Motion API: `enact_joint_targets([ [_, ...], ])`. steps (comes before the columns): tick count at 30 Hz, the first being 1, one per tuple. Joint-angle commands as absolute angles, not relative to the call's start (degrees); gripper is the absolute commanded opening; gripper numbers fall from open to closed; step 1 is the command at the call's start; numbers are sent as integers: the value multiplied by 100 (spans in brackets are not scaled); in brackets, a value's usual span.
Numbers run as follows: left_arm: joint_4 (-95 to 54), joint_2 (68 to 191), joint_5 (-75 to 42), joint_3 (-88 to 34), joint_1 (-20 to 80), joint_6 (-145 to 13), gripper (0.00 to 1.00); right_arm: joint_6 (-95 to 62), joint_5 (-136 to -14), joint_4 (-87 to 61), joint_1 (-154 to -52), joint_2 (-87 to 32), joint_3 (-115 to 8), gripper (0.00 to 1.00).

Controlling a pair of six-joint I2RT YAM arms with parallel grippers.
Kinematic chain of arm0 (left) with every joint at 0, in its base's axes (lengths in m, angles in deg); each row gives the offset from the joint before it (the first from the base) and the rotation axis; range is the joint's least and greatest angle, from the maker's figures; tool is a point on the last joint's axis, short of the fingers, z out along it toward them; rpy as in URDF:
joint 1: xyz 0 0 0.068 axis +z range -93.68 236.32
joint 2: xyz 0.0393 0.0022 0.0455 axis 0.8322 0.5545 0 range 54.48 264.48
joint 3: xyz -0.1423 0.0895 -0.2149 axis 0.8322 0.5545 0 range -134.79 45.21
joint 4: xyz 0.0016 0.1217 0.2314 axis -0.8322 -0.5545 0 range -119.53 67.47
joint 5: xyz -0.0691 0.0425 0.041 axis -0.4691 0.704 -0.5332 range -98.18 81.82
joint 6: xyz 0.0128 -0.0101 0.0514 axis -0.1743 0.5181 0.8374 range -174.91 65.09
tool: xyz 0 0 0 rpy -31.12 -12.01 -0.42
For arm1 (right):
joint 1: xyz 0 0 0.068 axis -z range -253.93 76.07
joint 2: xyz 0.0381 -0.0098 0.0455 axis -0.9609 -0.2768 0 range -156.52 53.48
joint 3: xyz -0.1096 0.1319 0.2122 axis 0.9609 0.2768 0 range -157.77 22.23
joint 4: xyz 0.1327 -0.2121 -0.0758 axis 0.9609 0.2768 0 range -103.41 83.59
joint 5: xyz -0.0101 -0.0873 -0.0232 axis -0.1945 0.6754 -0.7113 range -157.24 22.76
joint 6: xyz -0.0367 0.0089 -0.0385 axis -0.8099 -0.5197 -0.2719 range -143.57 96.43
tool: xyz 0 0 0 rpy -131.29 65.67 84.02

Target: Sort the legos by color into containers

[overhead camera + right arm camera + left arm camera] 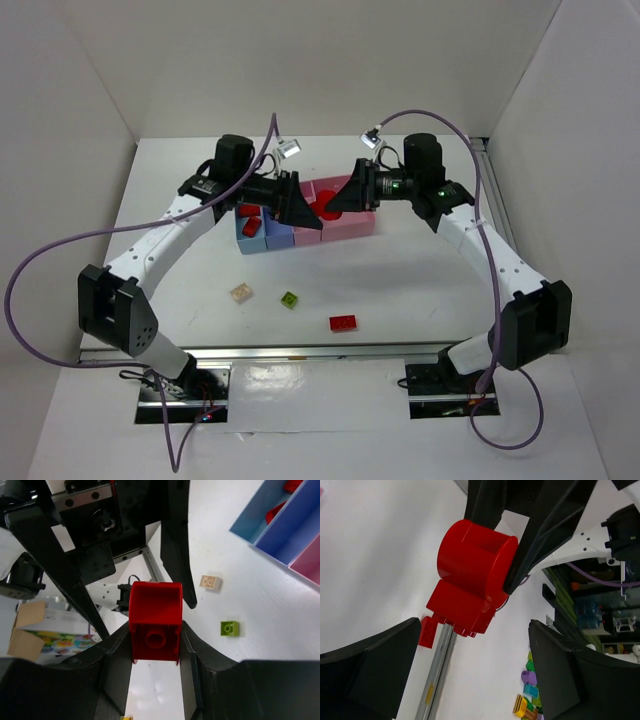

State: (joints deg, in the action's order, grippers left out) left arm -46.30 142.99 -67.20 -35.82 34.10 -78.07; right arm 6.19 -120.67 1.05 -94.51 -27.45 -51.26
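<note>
Clamps red brick (155, 622) in right gripper (155, 642) above the containers (350, 228); holds left gripper (475, 627) spread apart, facing brick, not touching.

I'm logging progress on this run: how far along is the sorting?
Done: two red bricks lie in the light blue bin. In hand: the right gripper is shut on a third red brick above the bins, with the open left gripper facing it. Left: a cream brick, a green brick and a loose red brick on the table.

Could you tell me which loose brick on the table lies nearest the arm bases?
The red brick; the cream brick and lime green brick lie farther back, to its left.
</note>
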Motion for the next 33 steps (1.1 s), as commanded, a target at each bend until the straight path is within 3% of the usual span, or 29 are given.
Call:
enact_joint_targets([
  [1,-3539,14167,-7452,-3459,3452,-8118,100,780,-12569,-330,-9415,-2791,-5265,20],
  [6,-2922,14167,-7716,-3328,3452,-8408,91,972,-12692,-523,-9415,-2791,-5204,20],
  [13,-2324,14167,-7998,-3125,3452,-8769,71,983,-12753,-541,-9467,-2843,-5063,20],
  [16,-2324,14167,-7946,-3125,3452,-8769,43,852,-12701,-305,-9467,-2843,-5116,20],
  [17,-2419,14167,-7946,-3125,3452,-8717,31,781,-12648,-200,-9415,-2896,-5116,20],
  [18,-2690,14167,-7946,-3178,3452,-8638,5,632,-12561,62,-9362,-2896,-5116,20],
  [19,-2936,14167,-7867,-3248,3505,-8428,0,631,-12490,161,-9310,-2896,-5168,20],
  [23,-3404,13931,-7735,-2740,3978,-8260,0,569,-12270,241,-8784,-2615,-5037,20],
  [26,-4402,13877,-7008,-2598,4312,-7768,0,456,-11946,478,-8641,-2545,-5036,20],
  [33,-6313,14614,-3203,-3495,4560,-8047,0,271,-10716,909,-8781,-2597,-5142,20],
])
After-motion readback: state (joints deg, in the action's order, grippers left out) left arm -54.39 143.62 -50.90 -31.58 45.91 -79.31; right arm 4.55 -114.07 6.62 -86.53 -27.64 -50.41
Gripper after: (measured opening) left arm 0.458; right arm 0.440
